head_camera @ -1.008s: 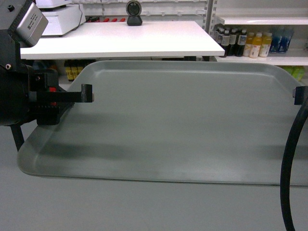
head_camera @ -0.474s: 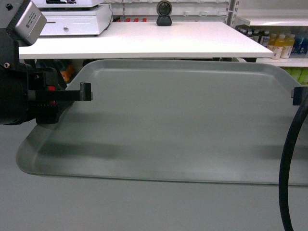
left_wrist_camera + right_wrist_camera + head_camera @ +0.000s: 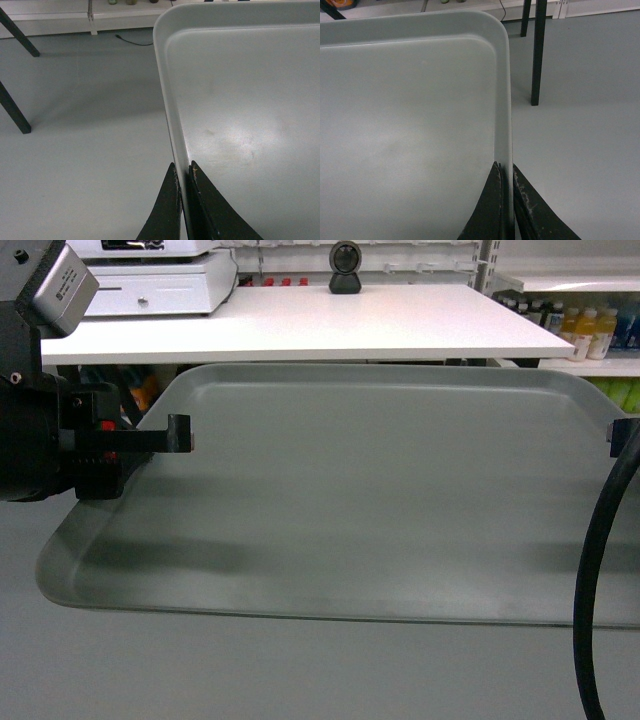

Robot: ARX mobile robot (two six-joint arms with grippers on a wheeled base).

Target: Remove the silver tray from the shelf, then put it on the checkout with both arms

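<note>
The silver tray (image 3: 380, 490) is hanging level in the air above the grey floor (image 3: 85, 125), carried between two hands and filling most of the head view. The left hand (image 3: 184, 172) is pinching the tray's left rim at about 9 o'clock in the head view; its wrist camera is showing one black finger (image 3: 167, 210) outside the rim and the other inside, pressed against the thin metal wall. The right hand (image 3: 506, 175) is pinching the opposite rim at about 3 o'clock in the same way, one finger on each side of the edge. A thick black cable (image 3: 600, 580) is curving down at the right of the head view.

Beyond the tray, toward 12 o'clock, the checkout tabletop (image 3: 300, 325) is standing higher in the picture than the tray's far rim, with the black scanner (image 3: 346, 265) at its back edge and a white cash drawer (image 3: 160, 285) at 11 o'clock. Shelves with bottles (image 3: 580, 330) are showing at 2 o'clock.
</note>
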